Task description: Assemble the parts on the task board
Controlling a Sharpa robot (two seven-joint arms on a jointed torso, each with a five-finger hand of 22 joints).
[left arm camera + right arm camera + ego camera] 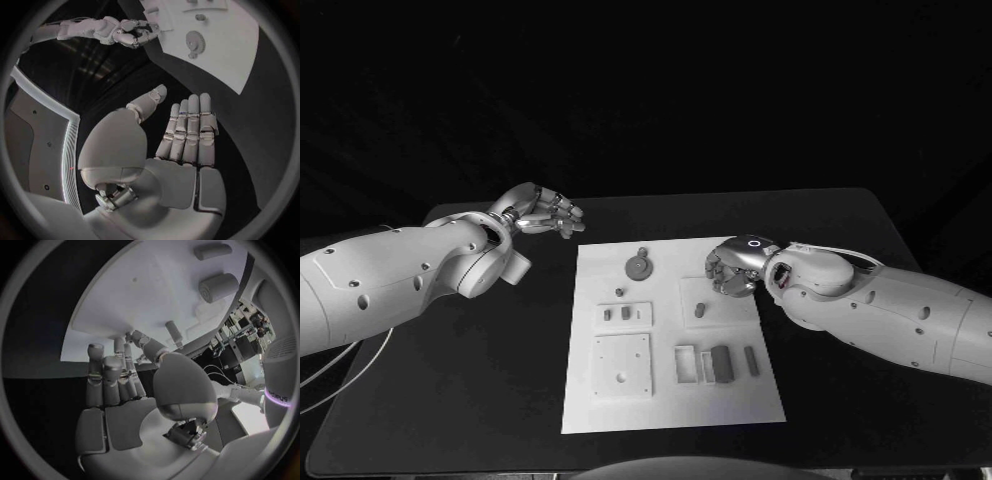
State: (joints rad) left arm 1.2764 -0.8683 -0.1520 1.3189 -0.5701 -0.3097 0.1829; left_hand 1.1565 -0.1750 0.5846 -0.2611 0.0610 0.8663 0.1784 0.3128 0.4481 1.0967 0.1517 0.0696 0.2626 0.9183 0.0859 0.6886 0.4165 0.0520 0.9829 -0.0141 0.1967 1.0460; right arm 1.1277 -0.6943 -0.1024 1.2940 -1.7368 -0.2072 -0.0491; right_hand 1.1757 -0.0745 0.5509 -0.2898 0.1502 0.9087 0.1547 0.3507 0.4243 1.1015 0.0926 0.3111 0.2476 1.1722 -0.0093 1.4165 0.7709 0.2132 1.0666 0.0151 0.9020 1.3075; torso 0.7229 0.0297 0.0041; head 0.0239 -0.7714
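On the black bench (pixel 473 400), the white task board (pixel 668 400) is laid centrally, grey parts (pixel 720 364) resting on it. Over its right edge the right hand (pixel 734 266) is held, fingers (pixel 119 371) curled, empty. Beyond the board's left corner, the left hand (pixel 545 212) is kept open, fingers (pixel 187 125) straight.

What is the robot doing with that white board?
The robot is putting small parts together on the white task board on the black table. Its right hand reaches over the board's right side, near a small peg, fingers apart, holding nothing that can be seen. Its left hand waits off the board's top left corner with open fingers and holds nothing. A round gear and other parts lie on the board.
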